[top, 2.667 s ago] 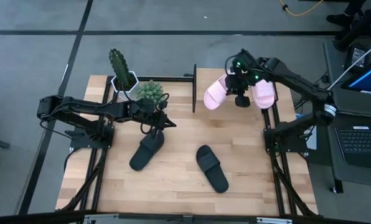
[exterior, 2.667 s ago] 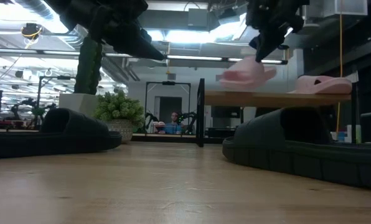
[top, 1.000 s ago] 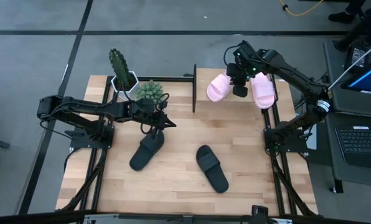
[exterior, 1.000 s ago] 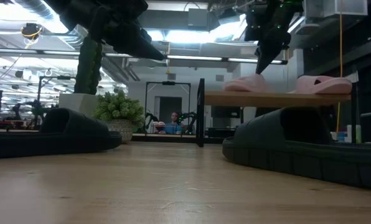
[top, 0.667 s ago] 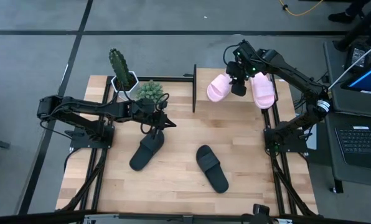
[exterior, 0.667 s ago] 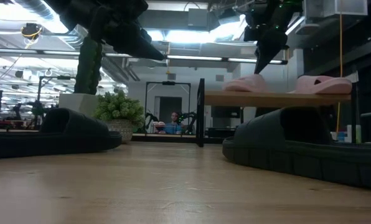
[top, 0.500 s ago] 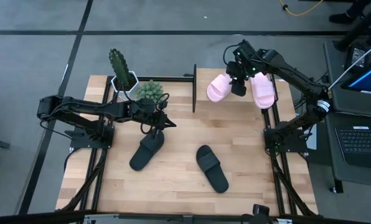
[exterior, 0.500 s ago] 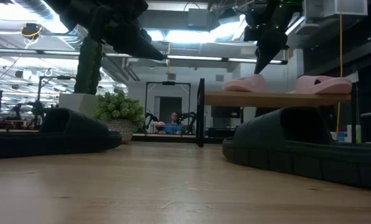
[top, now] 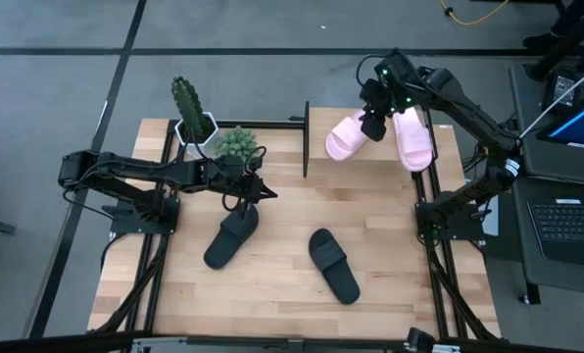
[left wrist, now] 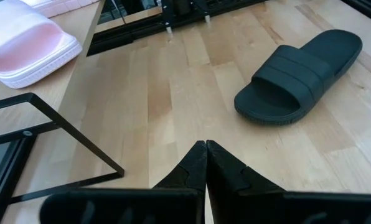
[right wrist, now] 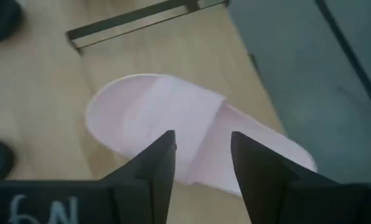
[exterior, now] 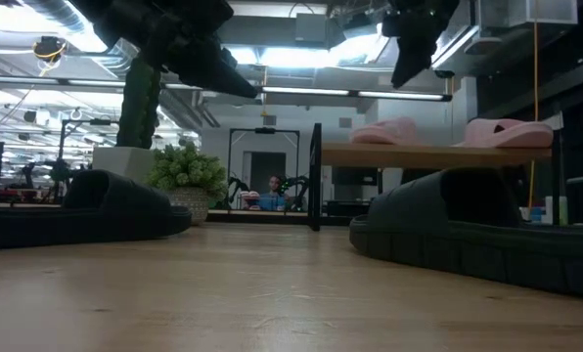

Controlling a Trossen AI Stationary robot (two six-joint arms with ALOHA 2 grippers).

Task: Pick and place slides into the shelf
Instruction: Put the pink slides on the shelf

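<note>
Second pink slide set on shelf, right claw open above it; two black slides left on tabletop.

Right claw, fingers apart and empty, hovers over the pink slide lying on the shelf near the other pink slide. Left claw, pinched shut and empty, hangs over the near black slide; second black slide lies mid tabletop. Next move likely needs the right claw lowered back onto the pink slides.
</note>
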